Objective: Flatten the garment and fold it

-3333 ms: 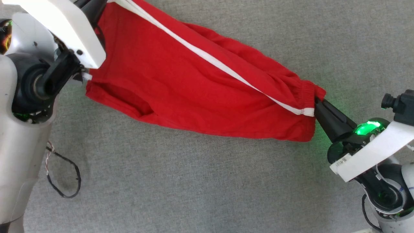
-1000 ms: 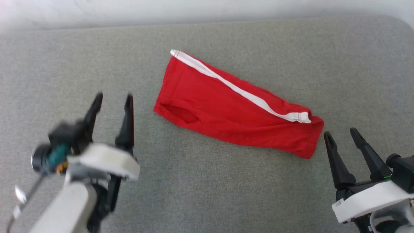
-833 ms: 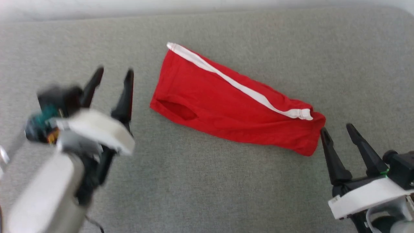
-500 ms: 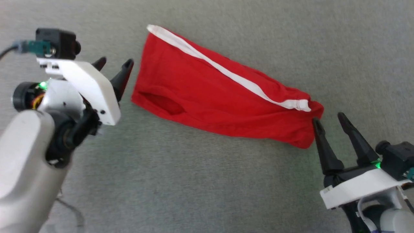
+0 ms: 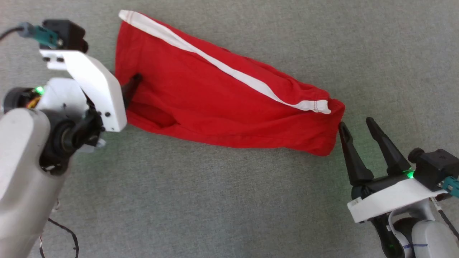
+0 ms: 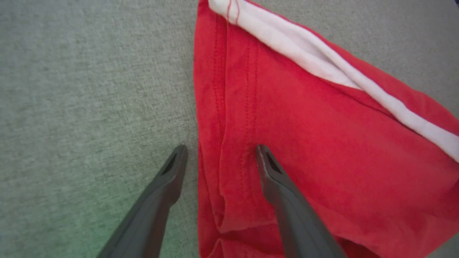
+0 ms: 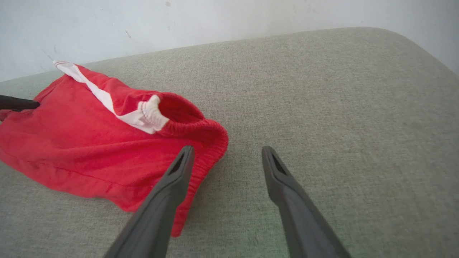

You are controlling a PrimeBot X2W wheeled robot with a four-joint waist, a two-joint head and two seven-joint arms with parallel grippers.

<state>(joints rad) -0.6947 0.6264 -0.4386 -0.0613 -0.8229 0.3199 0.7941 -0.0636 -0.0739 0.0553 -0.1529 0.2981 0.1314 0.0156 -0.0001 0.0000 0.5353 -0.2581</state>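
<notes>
The garment [image 5: 222, 104], red shorts with a white side stripe, lies slantwise on the grey surface, hem end at the upper left and gathered waistband [image 7: 211, 138] at the right. My left gripper [image 6: 221, 148] is open and straddles the hem edge: one finger is over the red cloth, the other over the bare surface. In the head view one dark left finger [image 5: 132, 85] shows over the cloth, the other hidden behind the white wrist housing. My right gripper [image 5: 354, 123] is open just off the waistband end, its left fingertip [image 7: 186, 152] at the waistband's rim.
The grey padded surface [image 5: 215, 200] stretches all around the shorts. Its far edge meets a white wall [image 7: 179, 21] and rounds off at a corner [image 7: 412, 43]. A thin black cable [image 5: 62, 233] loops beside my left arm at the lower left.
The head camera has tilted down and closer. My left gripper has moved right from the bare surface onto the garment's hem edge. The right gripper has stayed beside the waistband. Both stay open.
</notes>
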